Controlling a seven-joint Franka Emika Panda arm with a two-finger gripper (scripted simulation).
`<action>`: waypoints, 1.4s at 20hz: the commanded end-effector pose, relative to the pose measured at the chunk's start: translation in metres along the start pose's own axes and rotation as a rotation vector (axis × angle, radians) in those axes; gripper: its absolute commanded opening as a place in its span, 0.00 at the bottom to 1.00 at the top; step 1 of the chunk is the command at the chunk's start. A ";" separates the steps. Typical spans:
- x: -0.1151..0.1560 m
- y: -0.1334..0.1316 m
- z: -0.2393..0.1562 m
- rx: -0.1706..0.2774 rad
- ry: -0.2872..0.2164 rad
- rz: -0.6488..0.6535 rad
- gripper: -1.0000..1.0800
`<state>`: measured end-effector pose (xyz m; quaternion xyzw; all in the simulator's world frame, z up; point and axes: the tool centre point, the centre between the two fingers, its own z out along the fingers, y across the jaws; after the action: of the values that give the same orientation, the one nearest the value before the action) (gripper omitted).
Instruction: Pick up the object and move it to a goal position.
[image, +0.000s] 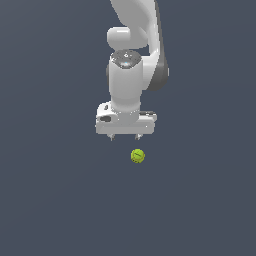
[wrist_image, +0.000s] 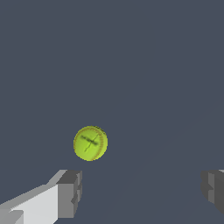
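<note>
1. Step in hand: approach and alignment. The white two-fingered gripper (image: 125, 137) hangs above the small yellow-green ball with thin darker seam lines (image: 138, 156), apart from it and holding nothing.
2. Finger state: the wrist view shows the two grey finger pads (wrist_image: 70, 192) spread wide, with a gap much wider than the ball (wrist_image: 90, 143). The fingers are released.
3. Ball position: the ball rests on the plain dark grey-blue surface (image: 50, 200). In the exterior view it sits just below the gripper and slightly toward the exterior view's right of the gripper's centre line. In the wrist view it lies nearer one pad than the other and not yet between them.
4. Recommended procedure: centre the gripper over the ball before descending, so that both pads meet it at its widest line. An off-centre closure would likely squeeze a round body sideways and set it rolling.
5. Descend until the pads flank the ball's middle, then close gently.
6. Appearance: bright, spherical, with crossing seam marks like a tennis ball; narrower than the gripper body. Its surface texture looks smooth apart from the seam marks.
7. No goal marker shows in either view.
</note>
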<state>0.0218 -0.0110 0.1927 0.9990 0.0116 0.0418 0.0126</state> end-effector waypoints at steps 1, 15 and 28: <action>0.000 -0.004 0.006 0.002 -0.005 0.012 0.96; -0.006 -0.047 0.077 0.015 -0.066 0.184 0.96; -0.010 -0.060 0.100 0.016 -0.086 0.234 0.96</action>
<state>0.0187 0.0468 0.0918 0.9944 -0.1053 0.0001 0.0001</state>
